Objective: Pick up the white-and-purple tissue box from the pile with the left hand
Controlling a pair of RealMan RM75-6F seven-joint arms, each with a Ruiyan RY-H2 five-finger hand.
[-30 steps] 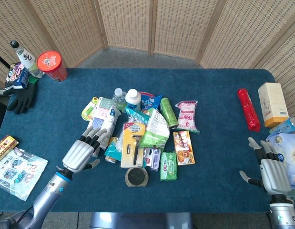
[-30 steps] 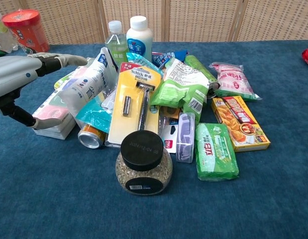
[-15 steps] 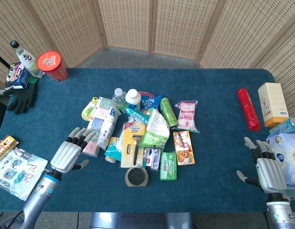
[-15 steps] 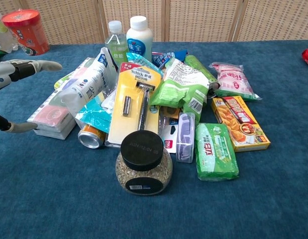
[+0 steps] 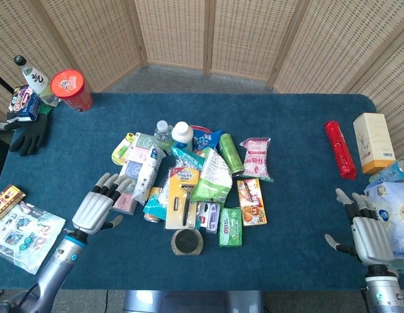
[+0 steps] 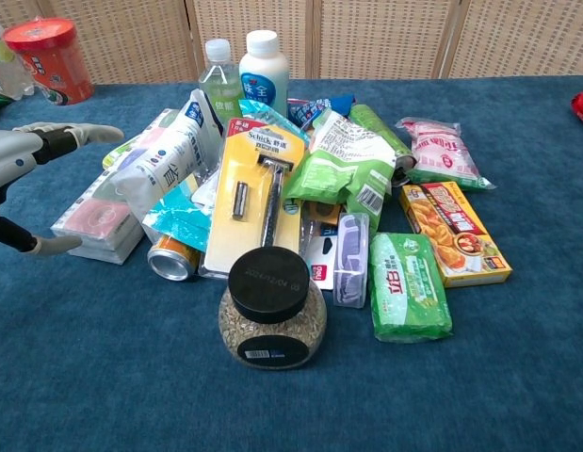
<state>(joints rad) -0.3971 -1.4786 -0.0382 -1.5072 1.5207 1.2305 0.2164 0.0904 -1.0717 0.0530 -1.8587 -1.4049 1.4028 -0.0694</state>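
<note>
Chest view: left hand (image 6: 27, 193), fingers spread and empty, flanks the tissue box (image 6: 98, 218), likely light, soft-sided; best gripped across its exposed end.

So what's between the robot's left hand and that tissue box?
Only bare blue tablecloth. In the chest view the left hand hangs open just left of the tissue box, fingers reaching over its edge, nothing in between.
</note>
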